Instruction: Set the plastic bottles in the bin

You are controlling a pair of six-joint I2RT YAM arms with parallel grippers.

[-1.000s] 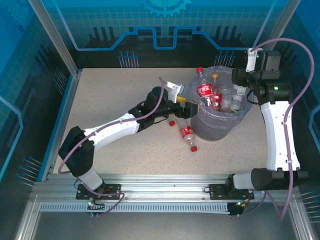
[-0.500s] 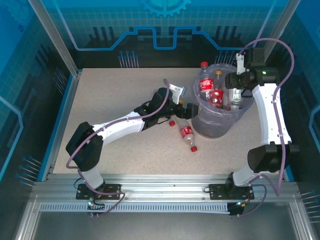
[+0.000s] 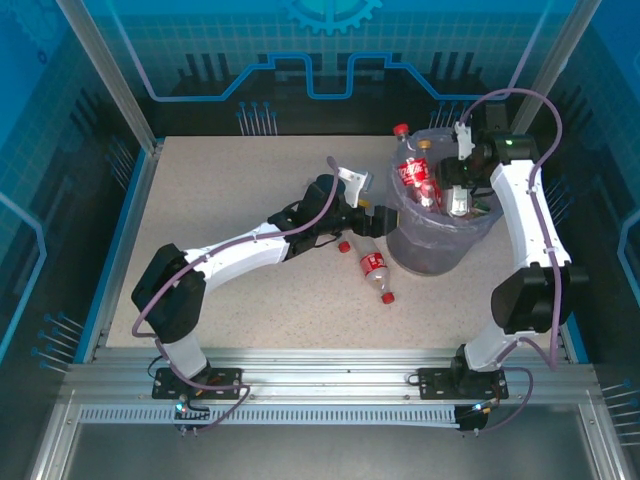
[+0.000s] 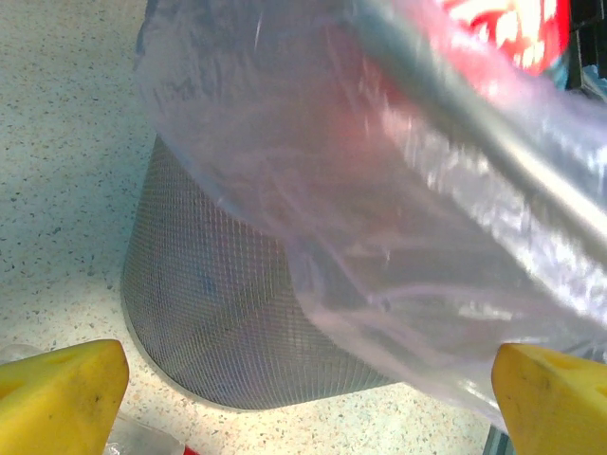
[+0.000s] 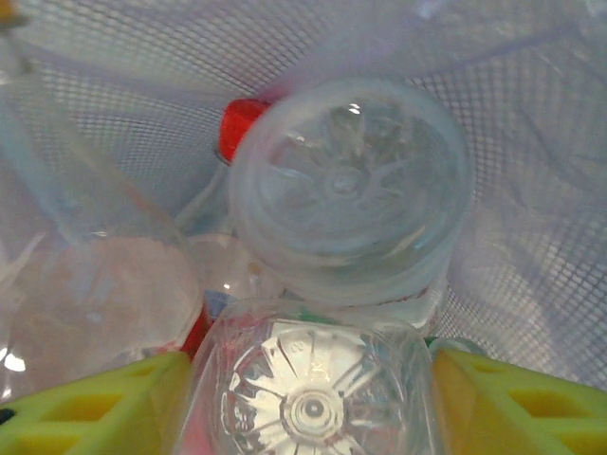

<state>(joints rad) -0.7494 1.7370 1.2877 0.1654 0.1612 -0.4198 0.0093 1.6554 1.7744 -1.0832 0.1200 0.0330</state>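
A red-labelled bottle (image 3: pixel 375 272) lies on the desk (image 3: pixel 230 190), just left of the bin (image 3: pixel 430 250). My left hand (image 4: pixel 305 384), fingers spread wide, faces the bin's wall. Over the bin, my right hand (image 5: pixel 308 379) flanks a clear bottle (image 5: pixel 311 417); clamped or loose, I cannot tell.

The left arm is reaching low and forward from its base, elbow folded close to the base and forearm angling toward the far right. The left claw (image 3: pixel 378 215) is gaping wide, its yellow fingertips (image 4: pixel 57 393) well apart. The right arm is standing steeply upright, its wrist bending over and pointing downward. The right claw (image 3: pixel 455 195) is flanking a bottle (image 5: pixel 308 403), with a finger at each side. Whether it is gripping cannot be told.
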